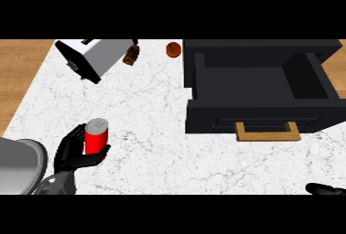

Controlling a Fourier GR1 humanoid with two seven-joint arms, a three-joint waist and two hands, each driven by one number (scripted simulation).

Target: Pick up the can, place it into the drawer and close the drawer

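Note:
A red can [96, 138] with a silver top stands upright at the lower left of the white marble counter [155, 119]. My left hand [73, 153] is curled round it from the left, with the thumb under its right side. The black drawer [260, 98] is pulled open at the upper right, its inside bare, and its wooden handle [267, 132] faces me. It lies well to the right of the can. Only a small black part of my right hand [326, 188] shows at the lower right edge.
A white and silver toaster [93, 57] lies at the back left. A brown bottle [132, 55] is beside it, and a red round fruit [174, 49] sits just left of the drawer cabinet. A grey rounded body [19, 165] fills the lower left corner.

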